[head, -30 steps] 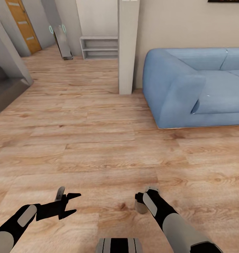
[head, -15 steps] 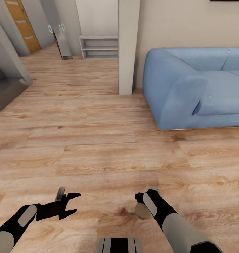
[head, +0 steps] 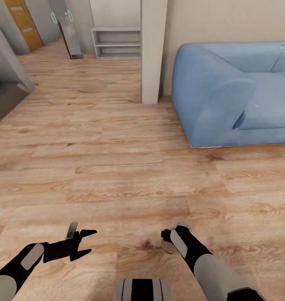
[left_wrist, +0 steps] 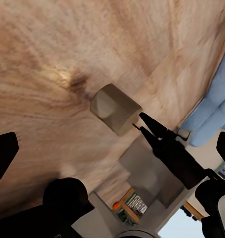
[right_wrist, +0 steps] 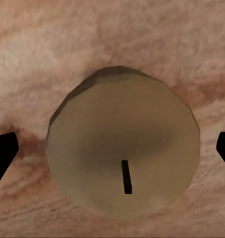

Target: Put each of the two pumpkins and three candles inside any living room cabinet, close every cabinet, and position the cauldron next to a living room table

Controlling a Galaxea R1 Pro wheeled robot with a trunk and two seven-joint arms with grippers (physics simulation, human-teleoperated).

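Observation:
My right gripper (head: 167, 239) hangs low over the wood floor, open above a grey-beige candle (head: 168, 247). The right wrist view looks straight down on the candle (right_wrist: 123, 148): a round top with a short dark wick, and a black fingertip at each edge of the picture. The left wrist view shows the same candle (left_wrist: 115, 109) standing on the floor, a dark knot in the wood beside it. My left gripper (head: 87, 242) is open with nothing between its fingers, off to the left of the right one. The pumpkins, cabinet and cauldron are out of view.
A blue sofa (head: 230, 96) stands at the right against the wall. A pale pillar (head: 152, 50) rises just left of it. Beyond lie a low grey shelf (head: 116, 42), an orange door (head: 20, 23) and a grey block (head: 4, 90) at the left edge.
The whole picture has shifted: the camera has moved, and the sofa and pillar look a little nearer. Both arms keep their pose and the candle stays on the floor under the right gripper.

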